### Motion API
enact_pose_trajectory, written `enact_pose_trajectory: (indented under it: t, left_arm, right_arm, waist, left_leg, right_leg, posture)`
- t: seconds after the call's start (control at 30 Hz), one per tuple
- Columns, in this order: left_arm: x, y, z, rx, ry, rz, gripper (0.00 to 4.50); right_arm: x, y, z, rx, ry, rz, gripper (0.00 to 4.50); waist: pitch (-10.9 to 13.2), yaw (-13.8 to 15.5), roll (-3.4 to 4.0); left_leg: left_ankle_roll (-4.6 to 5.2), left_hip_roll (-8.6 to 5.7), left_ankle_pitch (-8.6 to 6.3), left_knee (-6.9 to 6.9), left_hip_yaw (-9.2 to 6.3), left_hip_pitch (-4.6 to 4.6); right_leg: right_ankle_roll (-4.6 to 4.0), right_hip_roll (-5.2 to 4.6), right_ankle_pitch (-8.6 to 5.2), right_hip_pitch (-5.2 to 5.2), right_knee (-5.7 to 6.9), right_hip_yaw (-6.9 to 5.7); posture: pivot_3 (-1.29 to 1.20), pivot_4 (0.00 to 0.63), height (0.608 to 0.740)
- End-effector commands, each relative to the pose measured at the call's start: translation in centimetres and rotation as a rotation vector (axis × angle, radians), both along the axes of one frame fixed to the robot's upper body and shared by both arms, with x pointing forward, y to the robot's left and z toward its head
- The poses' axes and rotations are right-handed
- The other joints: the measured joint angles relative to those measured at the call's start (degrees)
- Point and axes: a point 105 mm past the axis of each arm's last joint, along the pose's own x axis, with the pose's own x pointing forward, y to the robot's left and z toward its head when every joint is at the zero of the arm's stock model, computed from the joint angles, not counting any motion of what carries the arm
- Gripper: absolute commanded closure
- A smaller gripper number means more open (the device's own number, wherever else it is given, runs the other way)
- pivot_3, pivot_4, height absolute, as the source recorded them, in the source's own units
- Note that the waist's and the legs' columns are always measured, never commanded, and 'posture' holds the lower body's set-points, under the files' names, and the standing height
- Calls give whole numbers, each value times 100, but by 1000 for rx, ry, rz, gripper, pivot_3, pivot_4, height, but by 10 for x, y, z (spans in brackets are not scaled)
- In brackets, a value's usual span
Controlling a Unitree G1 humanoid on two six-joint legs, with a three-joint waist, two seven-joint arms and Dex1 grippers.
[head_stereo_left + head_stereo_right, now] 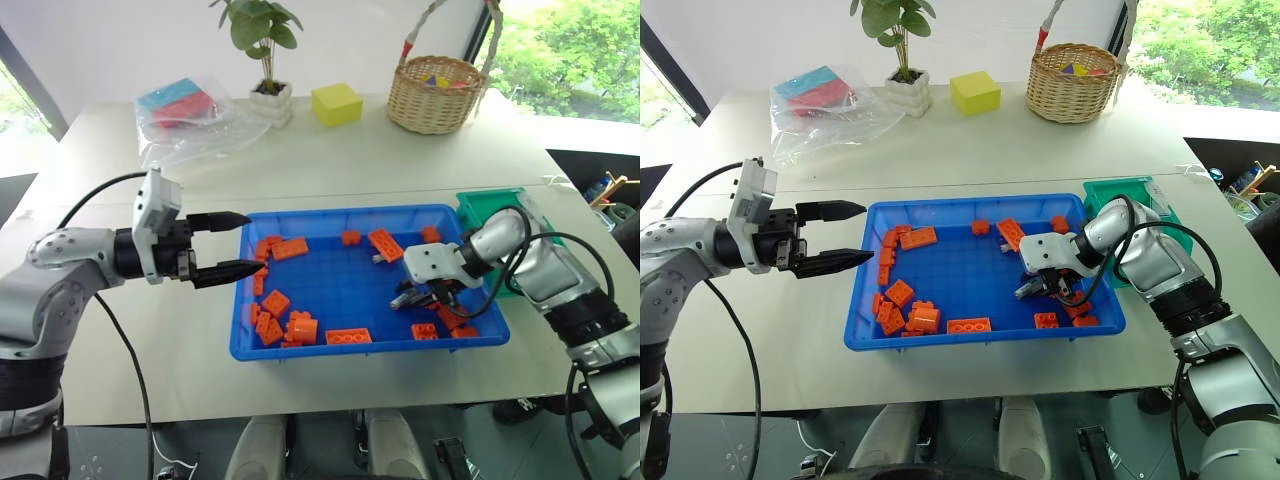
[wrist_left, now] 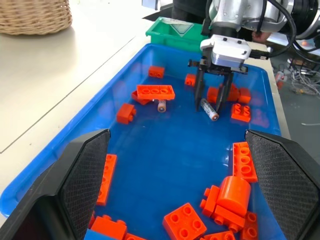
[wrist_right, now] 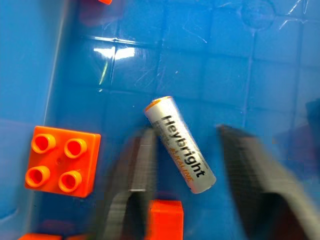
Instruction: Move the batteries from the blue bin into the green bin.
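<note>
You see a bright blue bin point(image 1: 300, 345) with a faint grid on its floor, scattered orange bricks point(image 1: 290, 248), and a silver-grey battery point(image 3: 180, 151) with black lettering and an orange-edged tip. Beside it sits the teal-green bin point(image 1: 485, 205). Behind, a yellow cube point(image 1: 336, 103) and tan woven basket point(image 1: 435, 95) on the pale cream surface point(image 1: 400, 160).

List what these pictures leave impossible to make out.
- Green bin interior: head views, right arm covers most of it.
- Wicker basket contents: head views, too small, mostly behind the rim.
- Battery: left wrist view, far end hidden under an orange brick.
</note>
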Motion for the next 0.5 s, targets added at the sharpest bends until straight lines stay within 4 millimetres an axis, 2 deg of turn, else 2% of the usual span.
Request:
enact_pose_trajectory:
  t: [0.03,0.2,0.27,0.33,0.4,0.5]
  left_arm:
    - [0,0,10,-6,-39,-13,0]
    - [1,-1,9,-4,-37,-22,0]
    - [1,-1,9,-3,-37,-24,0]
    - [1,-1,9,-3,-37,-26,0]
    - [1,0,8,-3,-37,-26,0]
    - [2,0,8,-1,-37,-30,0]
  right_arm:
    - [2,4,18,58,-51,-20,4488]
    - [12,12,60,247,-109,-161,4488]
    - [21,3,81,302,-201,-276,4488]
    - [33,-16,103,356,-298,-455,4488]
    - [37,-42,117,376,-362,-620,4488]
    - [34,-79,123,329,-445,-782,4488]
  waist:
    - [0,-1,0]
    - [0,-6,0]
    - [0,3,0]
    - [0,7,0]
    - [0,43,0]
    - [0,133,0]
  left_leg:
    - [0,0,0,0,0,0]
    - [0,0,0,0,0,0]
    - [0,0,0,0,-1,0]
    - [0,0,0,0,-2,0]
    - [0,-2,0,0,-2,-1]
    - [0,-4,0,0,-1,-4]
  right_leg:
    - [0,0,0,0,1,0]
    - [0,0,0,-2,4,1]
    - [0,-1,0,-2,5,1]
    - [-1,-1,0,-2,5,1]
    - [-1,-5,0,-2,5,1]
    - [-1,-6,0,-3,1,1]
  posture:
    - [0,150,702]
    - [0,150,702]
    - [0,150,702]
    - [0,150,702]
    - [0,150,702]
    - [0,150,702]
